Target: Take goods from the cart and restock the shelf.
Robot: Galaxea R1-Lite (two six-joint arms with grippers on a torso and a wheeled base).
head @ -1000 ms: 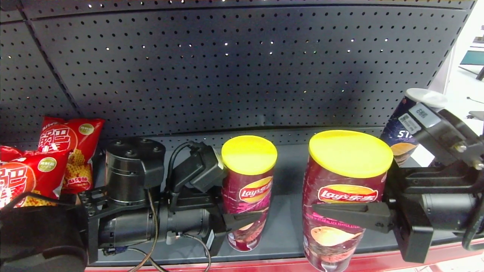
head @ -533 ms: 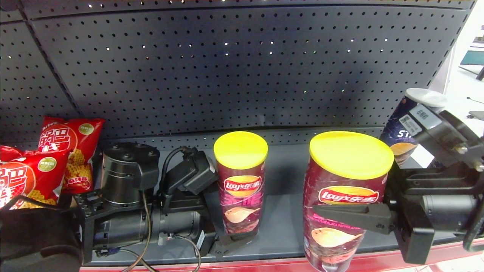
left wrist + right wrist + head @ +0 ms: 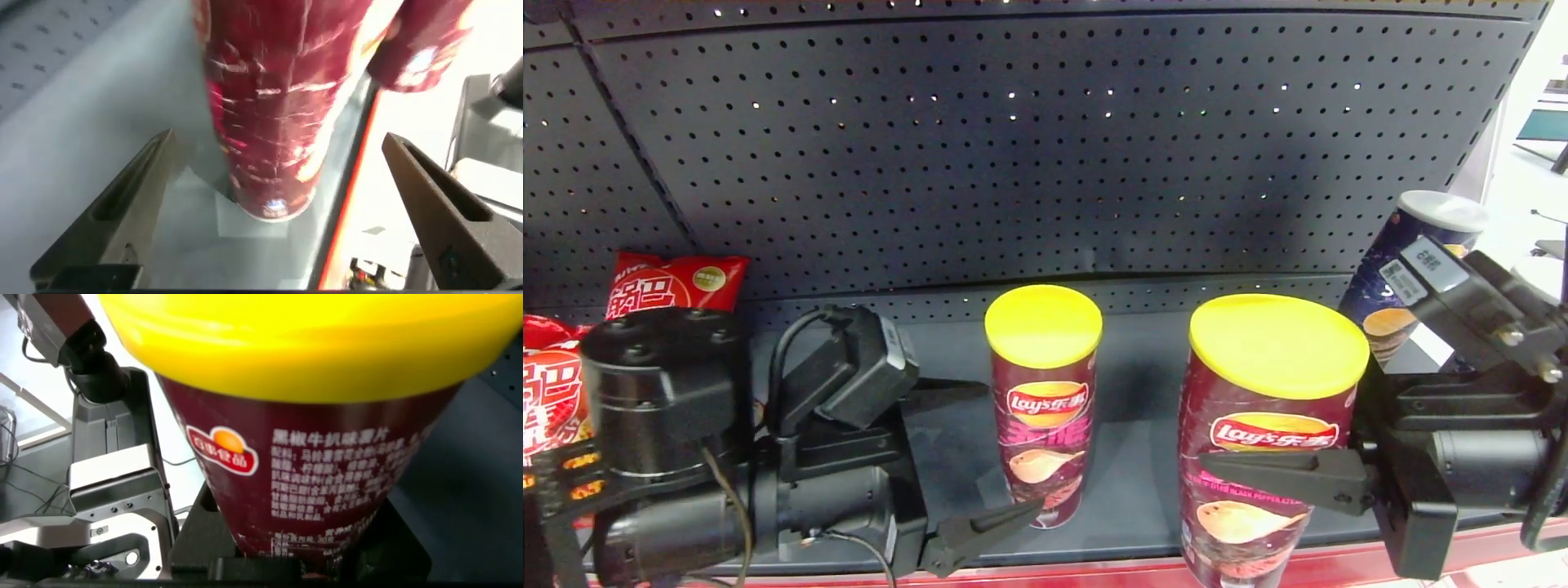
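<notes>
At the shelf lip (image 3: 1094,569), right gripper (image 3: 1258,469) grasps an upright yellow-lidded chip can (image 3: 1274,351), right of the shelved can (image 3: 1043,343); left gripper (image 3: 1013,445) gapes, released.

At six o'clock the middle can (image 3: 1043,408) is deep maroon with a plain yellow lid, a red-and-yellow oval badge and a pale chip picture. The nearer can (image 3: 1270,433) at four o'clock wears the same colours — white print on its maroon side. At three o'clock, a dark blue can (image 3: 1376,253) with a pale grey lid; at nine, red bags (image 3: 674,278) with yellow lattice pattern. The back panel (image 3: 1045,147) is dark grey, dotted with holes — the shelf edge (image 3: 1111,574) red.
</notes>
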